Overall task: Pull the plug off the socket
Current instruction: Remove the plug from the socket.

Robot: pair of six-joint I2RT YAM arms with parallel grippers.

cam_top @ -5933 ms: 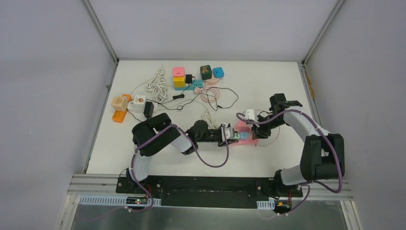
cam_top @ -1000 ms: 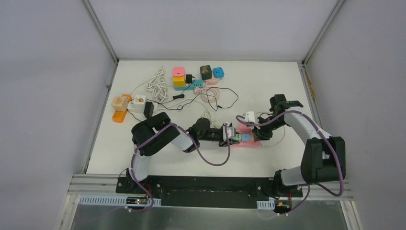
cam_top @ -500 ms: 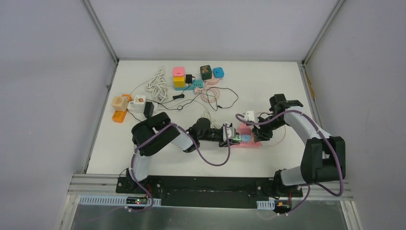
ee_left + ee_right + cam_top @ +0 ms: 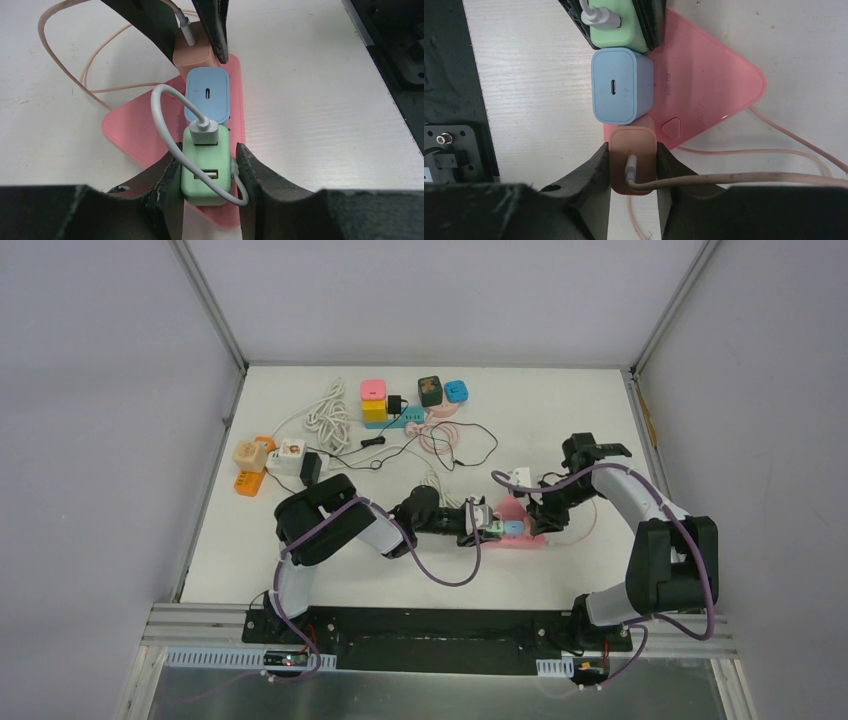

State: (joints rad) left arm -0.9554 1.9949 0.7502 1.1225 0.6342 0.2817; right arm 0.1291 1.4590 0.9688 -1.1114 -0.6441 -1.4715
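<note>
While the pink socket [image 4: 131, 131] lies flat on the desk [image 4: 310, 75], the left pincer [image 4: 207, 162] grips its green plug [image 4: 206, 186], seemingly as a brace; the right pincer [image 4: 633, 156] grips the peach plug [image 4: 640, 144] at the far end, ready to pull.

At the back of the white counter [image 4: 560, 410], a pink block [image 4: 373, 390] sits on a yellow block [image 4: 374, 410]. A dark block [image 4: 430, 390] and a blue block [image 4: 456, 391] are near them. A white cord [image 4: 328, 418] lies bundled to the left. By the left edge sit a tan block [image 4: 248, 455], a white block [image 4: 289, 454] and maybe a black charger [image 4: 311, 468].
</note>
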